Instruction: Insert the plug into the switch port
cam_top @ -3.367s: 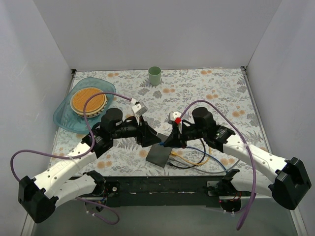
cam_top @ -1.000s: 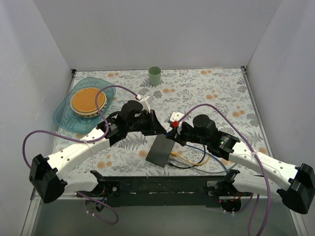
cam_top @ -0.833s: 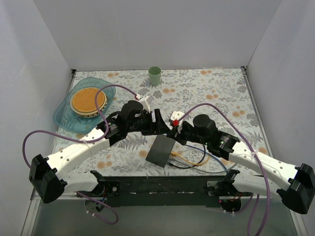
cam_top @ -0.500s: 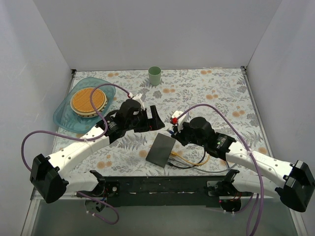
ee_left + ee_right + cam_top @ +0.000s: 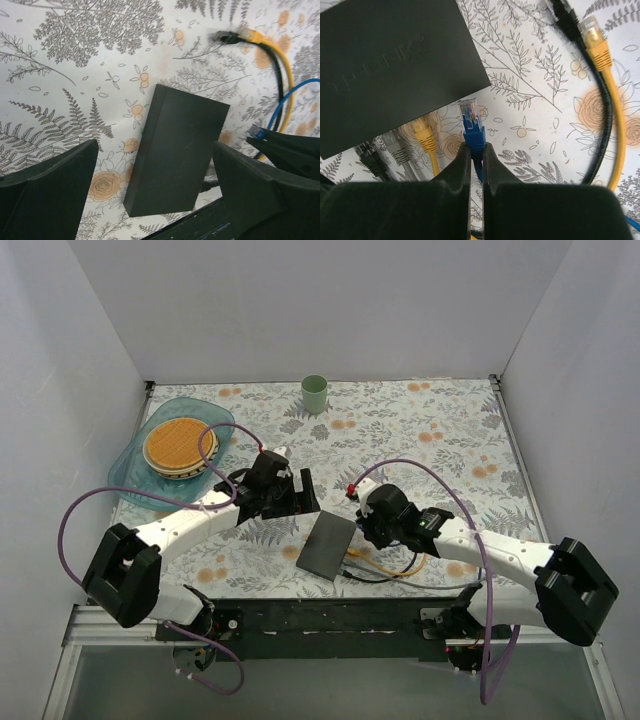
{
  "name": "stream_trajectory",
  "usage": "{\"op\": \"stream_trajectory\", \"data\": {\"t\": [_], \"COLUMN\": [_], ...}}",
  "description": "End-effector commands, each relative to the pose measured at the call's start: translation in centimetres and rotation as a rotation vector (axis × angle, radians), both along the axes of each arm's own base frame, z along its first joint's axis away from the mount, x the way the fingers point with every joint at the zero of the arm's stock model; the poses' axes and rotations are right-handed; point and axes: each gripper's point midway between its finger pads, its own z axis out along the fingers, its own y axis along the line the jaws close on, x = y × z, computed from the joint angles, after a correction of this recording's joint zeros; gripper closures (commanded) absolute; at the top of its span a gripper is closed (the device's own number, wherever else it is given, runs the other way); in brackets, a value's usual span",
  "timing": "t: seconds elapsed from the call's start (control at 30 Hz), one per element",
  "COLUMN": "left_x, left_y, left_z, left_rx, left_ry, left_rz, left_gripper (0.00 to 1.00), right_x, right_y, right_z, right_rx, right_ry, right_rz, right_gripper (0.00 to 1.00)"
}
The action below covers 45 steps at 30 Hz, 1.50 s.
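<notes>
Plainly, the switch [image 5: 175, 155] lay flat beneath and between the left gripper's [image 5: 155, 196] widely spread jaws, touched by neither. The right gripper [image 5: 476, 156] was clamped on the blue plug [image 5: 471, 120], whose tip stuck out ahead of its jaws, just short of the socket edge (beside a seated yellow plug [image 5: 423, 133]). My worry was that the unbraced switch could slide away under the push, or that the plug could twist in that narrow pinch and snag the port rim. Well behind the left jaws, the teal tray [image 5: 128, 480] held a round woven mat [image 5: 180, 447]. The green cup [image 5: 315, 393] stood well beyond both jaws, and its contents could not be told.
</notes>
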Motion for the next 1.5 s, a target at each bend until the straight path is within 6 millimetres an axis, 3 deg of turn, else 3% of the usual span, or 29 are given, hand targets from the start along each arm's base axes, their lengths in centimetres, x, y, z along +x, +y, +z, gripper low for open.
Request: {"op": "stream_trajectory", "data": {"t": [0.0, 0.37, 0.9, 1.47], "left_x": [0.5, 0.6, 0.5, -0.2], "left_y": [-0.1, -1.8, -3.4, -4.5], "left_z": [-1.1, -2.2, -2.7, -4.4], "left_rx": [0.007, -0.052, -0.105, -0.135], "left_ry": [-0.020, -0.019, -0.008, 0.040], "left_rz": [-0.015, -0.082, -0.143, -0.185], "left_gripper": [0.02, 0.02, 0.02, 0.08], "right_x": [-1.3, -2.8, -1.6, -0.7], "right_y": [-0.5, -0.3, 0.4, -1.0], "right_z": [-1.5, -4.2, -4.8, -5.3], "right_rx": [-0.032, -0.069, -0.101, -0.203], "right_ry": [0.108, 0.222, 0.216, 0.206], "right_rz": [-0.032, -0.003, -0.016, -0.075], "right_gripper": [0.99, 0.99, 0.99, 0.99]}}
